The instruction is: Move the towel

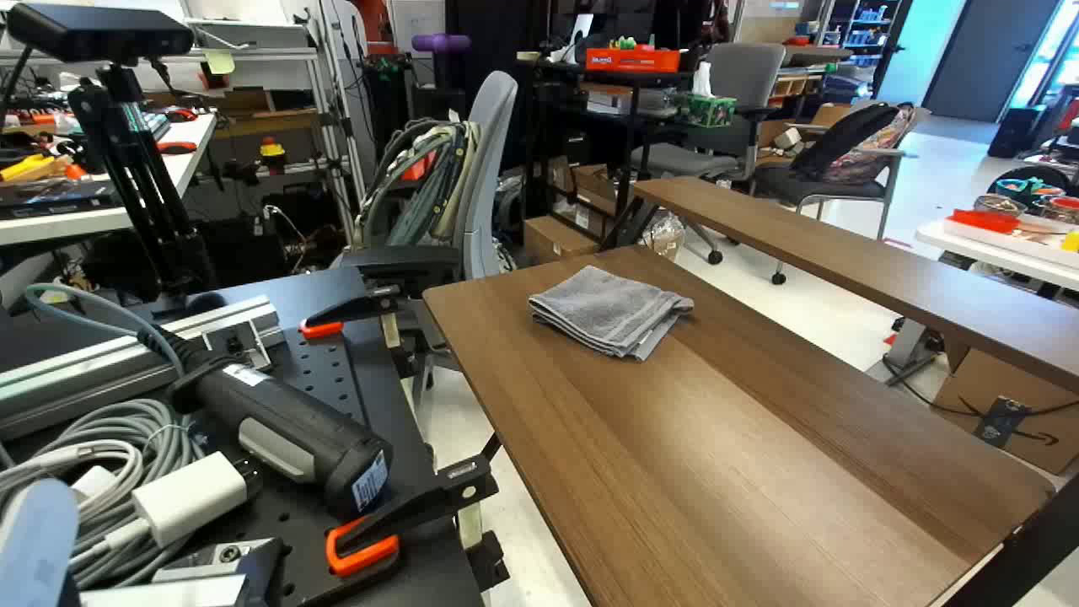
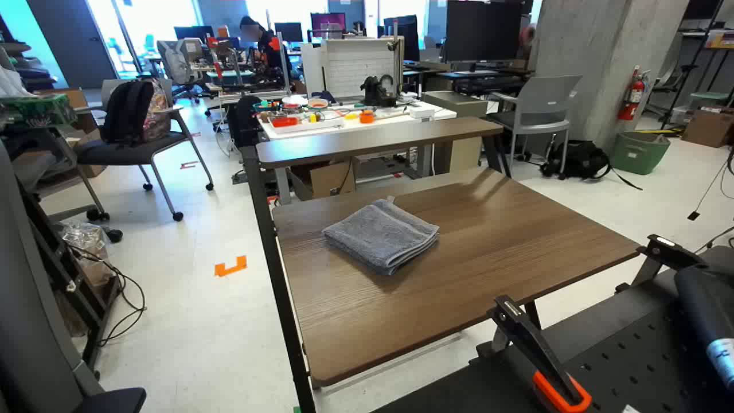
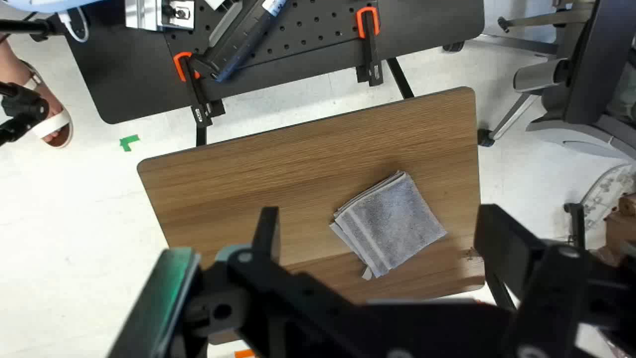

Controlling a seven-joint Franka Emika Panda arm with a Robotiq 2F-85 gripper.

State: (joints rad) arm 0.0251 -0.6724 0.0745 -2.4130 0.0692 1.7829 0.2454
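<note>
We note, in the wrist view, a matte-black claw (image 3: 380, 223), blocky and angular. Toward the left edge of the surface (image 3: 233, 189): a green-sheened panel (image 3: 154, 303), pale along one rim; a curved grey-teal piece (image 3: 230, 250); a slim black finger (image 3: 267, 231); a round grey screw head (image 3: 245, 256); a dark round hole (image 3: 222, 312). Toward the right edge we see a thicker black finger (image 3: 504, 233), a second screw head (image 3: 569, 252). Lowest parts blurred.

Bright windows (image 2: 163, 17), pale floor (image 2: 189, 332), grey concrete pillar (image 2: 608, 51)
</note>
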